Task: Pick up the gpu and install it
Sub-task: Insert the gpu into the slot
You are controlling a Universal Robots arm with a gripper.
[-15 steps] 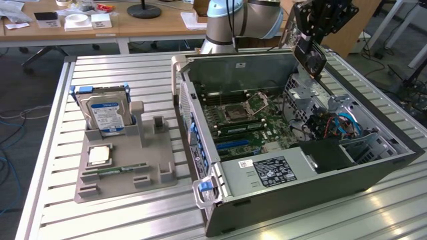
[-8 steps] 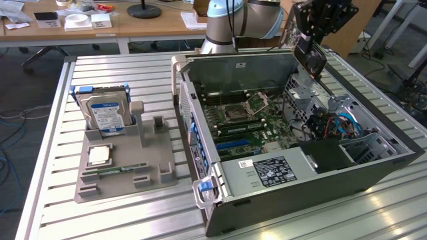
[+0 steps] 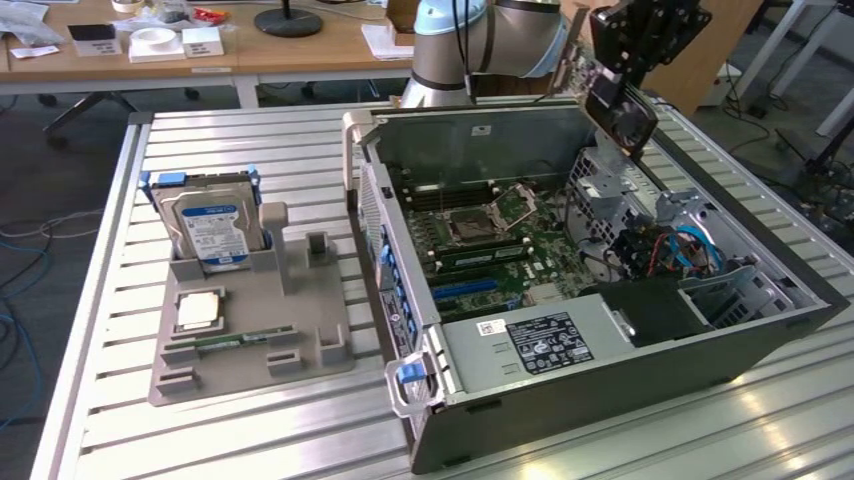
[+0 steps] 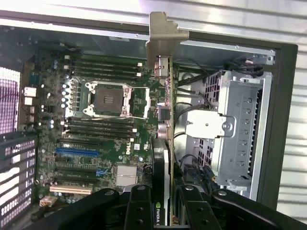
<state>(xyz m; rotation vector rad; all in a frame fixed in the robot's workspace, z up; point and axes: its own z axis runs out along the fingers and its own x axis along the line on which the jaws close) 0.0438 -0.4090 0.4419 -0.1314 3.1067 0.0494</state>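
At nine o'clock in the exterior view, a grey plastic parts holder (image 3: 300, 320) carries a silver, blue-labelled hard drive (image 3: 211, 225). The open dark metal computer case (image 3: 601, 390) sits at centre. At one o'clock, the black two-fingered gripper (image 3: 647, 40) (image 4: 165, 196) is partly closed, clamping the flat green-board, black-cooler gpu (image 3: 621, 110) (image 4: 163, 38) above the case.

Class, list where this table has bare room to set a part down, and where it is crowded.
Free in the exterior view: the slatted metal table below the grey plastic holder, and the strip at its left. Crowded: the holder itself and the open black computer case.
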